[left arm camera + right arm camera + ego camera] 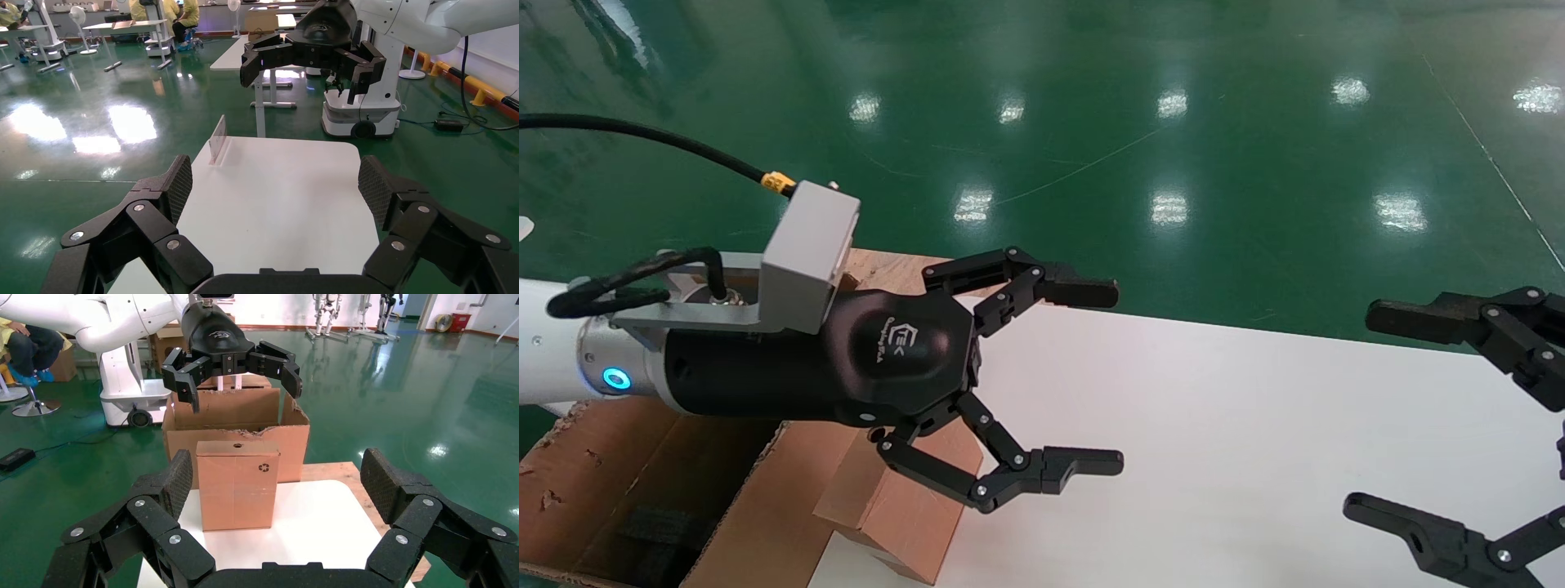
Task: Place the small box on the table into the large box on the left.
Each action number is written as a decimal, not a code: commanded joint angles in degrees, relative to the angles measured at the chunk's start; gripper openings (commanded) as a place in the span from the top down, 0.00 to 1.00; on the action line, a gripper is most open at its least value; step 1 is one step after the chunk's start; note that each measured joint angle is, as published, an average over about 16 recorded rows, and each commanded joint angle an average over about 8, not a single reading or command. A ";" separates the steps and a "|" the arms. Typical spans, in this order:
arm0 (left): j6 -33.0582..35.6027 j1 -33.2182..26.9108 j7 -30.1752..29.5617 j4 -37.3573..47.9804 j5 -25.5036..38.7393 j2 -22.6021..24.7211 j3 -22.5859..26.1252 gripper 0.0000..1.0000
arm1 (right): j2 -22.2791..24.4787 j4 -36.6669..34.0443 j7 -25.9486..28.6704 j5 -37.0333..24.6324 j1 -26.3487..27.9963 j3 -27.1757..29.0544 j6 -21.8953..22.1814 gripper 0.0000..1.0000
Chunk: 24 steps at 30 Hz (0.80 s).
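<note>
Left end effector (1083, 380), released, hovers above the small box (903, 502) on the bench (1254, 425); grasping comes next, right end effector (1418, 416) also released.

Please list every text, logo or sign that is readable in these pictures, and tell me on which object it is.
Recycling symbol, no words: on the small box, near its upper edge.
White logo with lettering: on the left gripper body, too blurred to read.
White mark: on the same gripper in the right wrist view, unreadable.

Small box (237, 485) stands on my table (1254, 425), at its left end, directly before the large box (235, 425)
</note>
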 commanded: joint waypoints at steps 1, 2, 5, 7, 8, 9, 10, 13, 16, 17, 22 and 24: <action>0.00 0.00 0.00 0.00 0.00 0.00 0.00 0.00 | 0.00 0.00 0.00 0.00 0.00 0.00 0.00 0.00; 0.00 0.00 0.00 0.00 0.00 0.00 0.00 0.00 | 0.00 0.00 0.00 0.00 0.00 0.00 0.00 0.00; 0.00 0.00 0.00 0.00 0.00 0.00 0.00 0.00 | 0.00 0.00 0.00 0.00 0.00 0.00 0.00 0.00; 0.00 0.00 0.00 0.00 0.00 0.00 0.00 0.00 | 0.00 0.00 0.00 0.00 0.00 0.00 0.00 0.00; 0.00 0.00 0.00 0.00 0.00 0.00 0.00 0.00 | 0.00 0.00 0.00 0.00 0.00 0.00 0.00 0.00; 0.00 0.00 0.00 0.00 0.00 0.00 0.00 0.00 | 0.00 0.00 0.00 0.00 0.00 0.00 0.00 0.00; 0.00 0.00 0.00 0.00 0.00 0.00 0.00 0.00 | 0.00 0.00 0.00 0.00 0.00 0.00 0.00 0.00; 0.00 0.00 0.00 0.00 0.00 0.00 0.00 0.00 | 0.00 0.00 0.00 0.00 0.00 0.00 0.00 0.15; 0.00 0.00 0.00 0.00 0.00 0.00 0.00 0.00 | 0.00 0.00 0.00 0.00 0.00 0.00 0.00 0.52; 0.00 0.00 0.00 0.00 0.00 0.00 0.00 0.00 | 0.00 0.00 0.00 0.00 0.00 0.00 0.00 0.65; 0.00 0.00 0.00 0.00 0.00 0.00 0.00 0.00 | 0.00 0.00 0.00 0.00 0.00 0.00 0.00 1.00; 0.00 0.00 0.00 0.00 0.00 0.00 0.00 0.00 | 0.00 0.00 0.00 0.00 0.00 0.00 0.00 1.00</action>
